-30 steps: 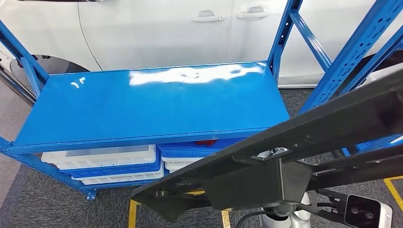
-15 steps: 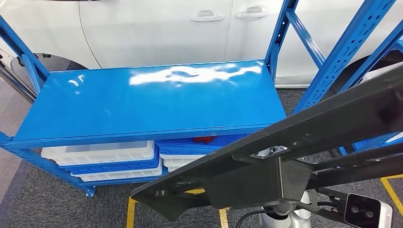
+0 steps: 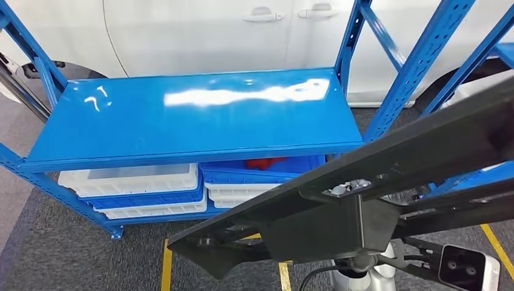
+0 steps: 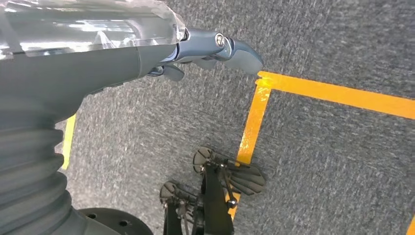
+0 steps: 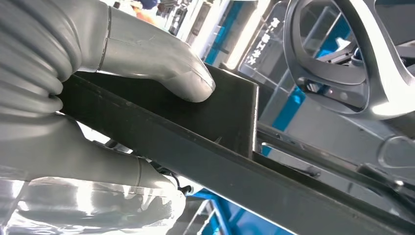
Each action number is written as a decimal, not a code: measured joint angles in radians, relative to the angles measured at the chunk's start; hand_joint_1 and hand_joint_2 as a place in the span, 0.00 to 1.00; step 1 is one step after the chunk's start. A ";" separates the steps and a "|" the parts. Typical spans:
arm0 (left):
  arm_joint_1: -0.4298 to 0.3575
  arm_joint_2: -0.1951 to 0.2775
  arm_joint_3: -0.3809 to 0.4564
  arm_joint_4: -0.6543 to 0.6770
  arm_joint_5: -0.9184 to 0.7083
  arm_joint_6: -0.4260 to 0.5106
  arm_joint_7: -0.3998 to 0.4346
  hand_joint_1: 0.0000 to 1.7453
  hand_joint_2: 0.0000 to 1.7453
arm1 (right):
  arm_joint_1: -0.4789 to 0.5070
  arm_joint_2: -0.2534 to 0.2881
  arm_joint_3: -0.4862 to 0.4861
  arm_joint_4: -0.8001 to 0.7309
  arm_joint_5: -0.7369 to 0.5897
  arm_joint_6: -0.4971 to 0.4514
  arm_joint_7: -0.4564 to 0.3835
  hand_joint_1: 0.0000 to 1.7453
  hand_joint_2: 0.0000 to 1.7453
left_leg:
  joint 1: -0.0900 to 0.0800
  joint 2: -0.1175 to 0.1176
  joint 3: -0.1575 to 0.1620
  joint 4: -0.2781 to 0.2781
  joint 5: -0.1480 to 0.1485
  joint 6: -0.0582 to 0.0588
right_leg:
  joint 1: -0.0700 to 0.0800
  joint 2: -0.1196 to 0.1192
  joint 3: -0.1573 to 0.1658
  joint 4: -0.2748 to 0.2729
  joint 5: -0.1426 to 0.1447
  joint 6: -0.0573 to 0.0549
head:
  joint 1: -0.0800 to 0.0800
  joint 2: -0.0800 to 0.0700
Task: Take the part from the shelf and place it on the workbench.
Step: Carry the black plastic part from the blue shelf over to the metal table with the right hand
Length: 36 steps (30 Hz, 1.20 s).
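filling the upper two thirds of the head frame, the blue shelf (image 3: 182,115) stands with its top deck bare and glossy, a white car (image 3: 200,30) behind it along the top edge. under the deck, in the middle left of the frame, sit stacked white and blue trays (image 3: 136,191), and one blue tray holds something red (image 3: 265,162), too small to name.

cutting across the lower right of the head frame from right edge to bottom centre is the part (image 3: 363,200), a long dark metal bracket with a boxy block in its middle. it is off the shelf and carried in the air, tilted, its low end toward the bottom centre.

the right hand (image 5: 122,73) grips the part in the right wrist picture: the thumb presses down on the upper face, and the fingers (image 5: 83,166) wrap beneath it, so the hold looks firm.

the left hand (image 4: 210,49) hangs over grey carpet and yellow floor tape (image 4: 254,122), its fingers lightly curled and holding nothing.

as a judgement, the take is done and the carry is in hand. no desk is visible, so the next move calls for turning away from the shelf, finding the desk, and keeping the long part clear of the blue uprights while swinging round.
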 joint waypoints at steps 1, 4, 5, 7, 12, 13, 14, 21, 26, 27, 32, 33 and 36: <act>0.001 0.000 0.000 0.000 0.000 0.000 0.000 0.00 1.00 | -0.001 0.000 0.000 0.000 0.000 -0.001 0.000 1.00 1.00 | 0.000 0.000 -0.002 -0.003 0.007 -0.006 | -0.002 0.000 -0.006 -0.004 0.008 -0.007 | 0.000 0.000; 0.003 0.001 0.000 0.000 0.000 0.000 -0.001 0.00 1.00 | -0.003 0.001 0.000 0.002 0.000 -0.002 0.000 1.00 1.00 | 0.002 -0.003 -0.030 0.050 -0.060 -0.022 | -0.009 -0.004 -0.035 -0.015 0.044 -0.030 | 0.000 0.000; 0.003 0.001 0.000 0.000 0.000 -0.001 -0.001 0.00 1.00 | -0.003 0.001 0.000 0.003 0.000 -0.002 0.000 1.00 1.00 | 0.003 -0.003 -0.046 0.105 -0.114 -0.026 | -0.008 -0.004 -0.049 -0.015 0.056 -0.034 | 0.000 0.000; 0.003 0.001 0.000 0.000 -0.001 -0.003 -0.001 0.00 1.00 | -0.003 0.001 0.000 0.005 0.000 0.000 0.000 1.00 1.00 | 0.004 -0.003 -0.070 0.232 -0.194 -0.033 | -0.005 -0.004 -0.079 -0.015 0.078 -0.037 | 0.000 0.000; 0.001 0.002 -0.001 0.000 -0.002 -0.005 -0.006 0.00 1.00 | -0.004 0.001 0.000 0.008 0.000 0.002 0.000 1.00 1.00 | 0.002 -0.006 0.097 0.114 -0.131 -0.021 | 0.000 -0.003 -0.141 -0.009 0.128 -0.027 | 0.000 0.000; -0.001 0.002 -0.001 0.000 -0.003 -0.005 -0.008 0.00 1.00 | -0.004 0.001 0.000 0.008 0.000 0.000 0.000 1.00 1.00 | 0.000 -0.007 0.148 0.043 -0.136 -0.014 | 0.001 -0.003 -0.147 -0.007 0.136 -0.022 | 0.000 0.000; -0.002 0.003 -0.002 0.000 -0.003 -0.007 -0.009 0.00 1.00 | -0.006 0.001 0.000 0.008 0.001 -0.002 0.001 1.00 1.00 | -0.004 -0.008 0.181 -0.010 -0.148 -0.007 | 0.002 -0.003 -0.150 -0.006 0.143 -0.016 | 0.000 0.000; -0.001 0.002 -0.002 0.000 -0.003 -0.012 0.003 0.00 1.00 | -0.009 -0.001 0.000 0.009 -0.001 -0.008 0.001 1.00 1.00 | -0.003 0.000 0.152 -0.047 -0.110 0.032 | -0.007 -0.001 -0.226 0.173 0.030 0.020 | 0.000 0.000; 0.002 0.001 -0.002 0.000 -0.003 -0.014 0.015 0.00 1.00 | -0.009 -0.002 0.000 0.010 -0.004 -0.009 0.001 1.00 1.00 | -0.004 0.001 0.113 -0.033 -0.085 0.028 | -0.010 -0.002 -0.154 0.164 0.025 0.020 | 0.000 0.000; 0.002 0.000 -0.002 0.000 -0.003 -0.015 0.018 0.00 1.00 | -0.009 -0.002 0.000 0.010 -0.005 -0.009 0.001 1.00 1.00 | -0.005 0.001 0.108 -0.029 -0.084 0.025 | -0.008 -0.002 -0.107 0.090 0.042 0.015 | 0.000 0.000; 0.001 -0.001 -0.002 0.000 0.000 -0.014 0.025 0.00 1.00 | -0.009 -0.002 0.000 0.010 -0.010 -0.008 0.000 1.00 1.00 | -0.007 0.000 0.095 -0.020 -0.078 0.001 | -0.003 -0.002 -0.061 -0.011 0.065 -0.013 | 0.000 0.000; 0.001 -0.001 -0.002 0.000 0.000 -0.014 0.026 0.00 1.00 | -0.009 -0.002 0.000 0.010 -0.011 -0.008 0.000 1.00 1.00 | -0.007 0.000 0.090 -0.009 -0.087 -0.004 | -0.006 -0.003 -0.061 -0.016 0.070 -0.020 | 0.000 0.000; 0.002 0.000 -0.002 0.000 0.000 -0.015 0.026 0.00 1.00 | -0.009 -0.001 0.000 0.010 -0.016 -0.008 0.000 1.00 1.00 | -0.002 -0.003 0.022 0.142 -0.176 -0.018 | -0.009 -0.005 -0.066 -0.025 0.081 -0.033 | 0.000 0.000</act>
